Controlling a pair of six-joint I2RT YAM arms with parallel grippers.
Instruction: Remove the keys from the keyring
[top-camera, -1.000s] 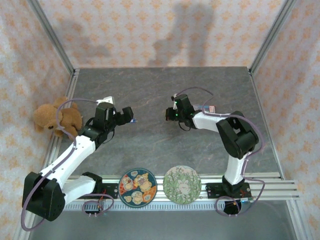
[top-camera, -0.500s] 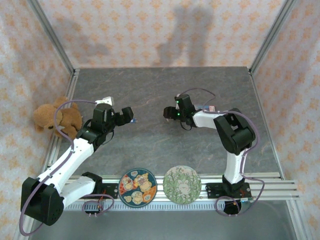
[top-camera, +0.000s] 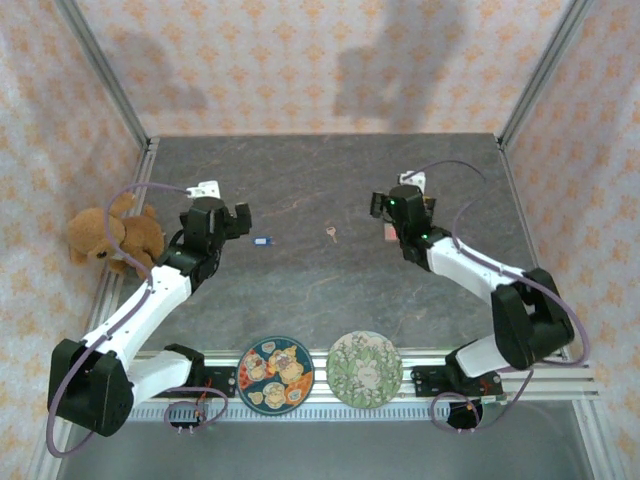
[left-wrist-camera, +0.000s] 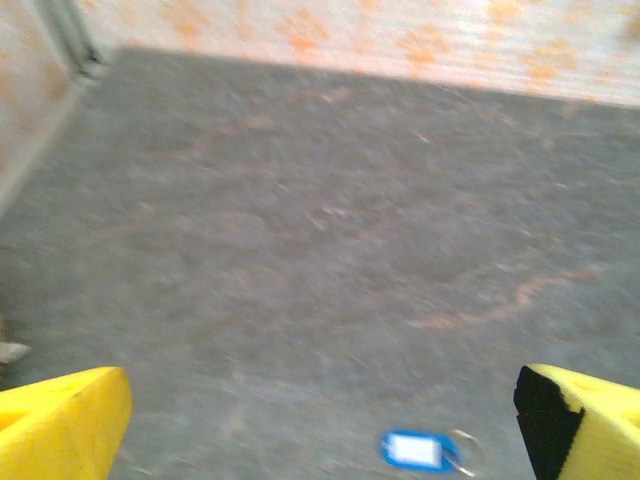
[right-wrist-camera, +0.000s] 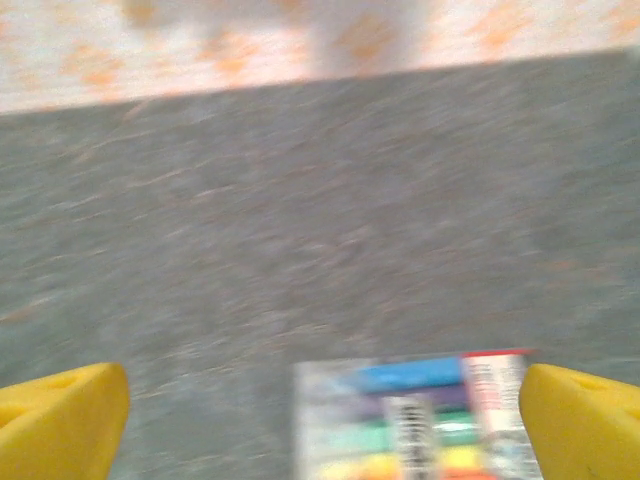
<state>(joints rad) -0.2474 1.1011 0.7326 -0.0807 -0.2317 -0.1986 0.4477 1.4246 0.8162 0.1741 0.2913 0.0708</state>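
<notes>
A keyring with a blue tag (top-camera: 263, 241) lies flat on the grey table, and in the left wrist view the blue tag (left-wrist-camera: 415, 450) sits low between my fingers with its wire ring on the right. A single small key (top-camera: 331, 233) lies apart from it, further right on the table. My left gripper (top-camera: 238, 217) (left-wrist-camera: 320, 405) hangs open just left of the tag, holding nothing. My right gripper (top-camera: 384, 205) (right-wrist-camera: 325, 410) is open too, up and to the right of the key, and empty.
A pack of coloured markers (right-wrist-camera: 420, 420) (top-camera: 389, 233) lies under the right gripper. A teddy bear (top-camera: 105, 235) sits at the left edge of the table. Two patterned plates (top-camera: 276, 373) (top-camera: 365, 369) rest on the front rail between the arm bases.
My right gripper has opened and swung back to the right, leaving the key on the table. The left gripper has pulled back a little to the left, away from the blue tag.
</notes>
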